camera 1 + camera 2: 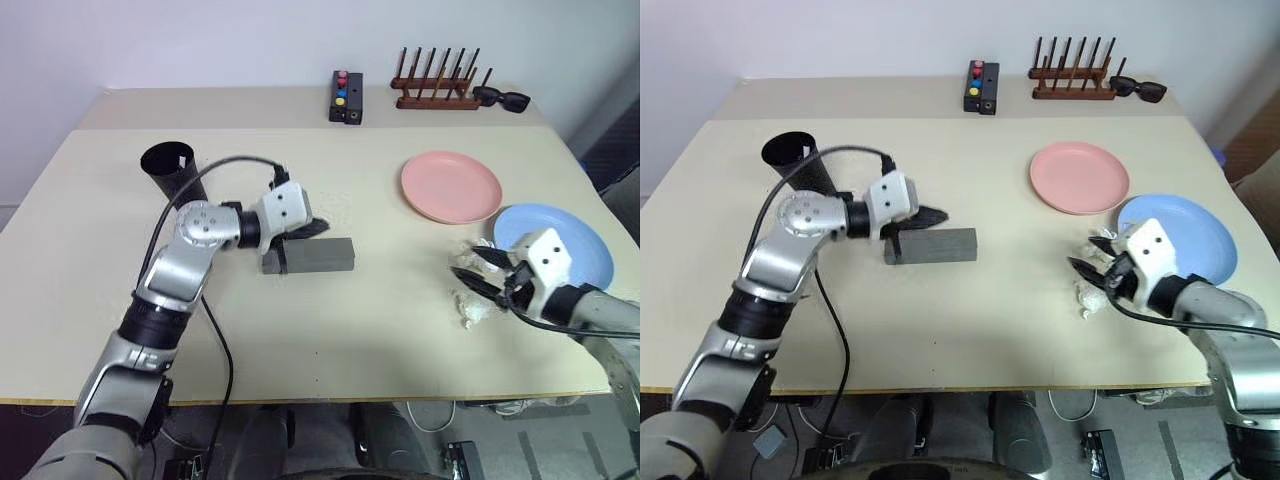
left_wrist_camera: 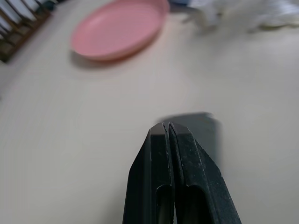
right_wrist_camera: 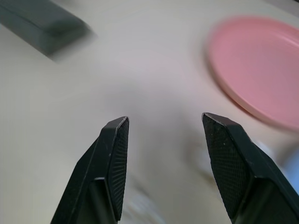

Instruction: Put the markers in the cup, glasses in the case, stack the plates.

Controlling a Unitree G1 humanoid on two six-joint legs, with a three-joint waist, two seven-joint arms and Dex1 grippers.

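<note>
My right end effector (image 1: 1092,270) sits nearest, jaws parted and empty, just beside the blue plate (image 1: 1200,235); the pink plate (image 1: 1080,177) lies a little beyond. My left end effector (image 1: 318,227) is pinched closed, empty, over the shut case (image 1: 310,256). I judge stacking is next: grip one plate's rim.

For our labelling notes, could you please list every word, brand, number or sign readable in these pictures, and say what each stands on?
No readable text in any view.
The small black box with coloured buttons: red, blue and yellow buttons, no legible marking.
The grey rectangular closed case: plain on the outside.
The tall black tapered cup, the round pink plastic plate and the round light blue plastic plate: no print visible.
The black sunglasses: too small to tell.
</note>
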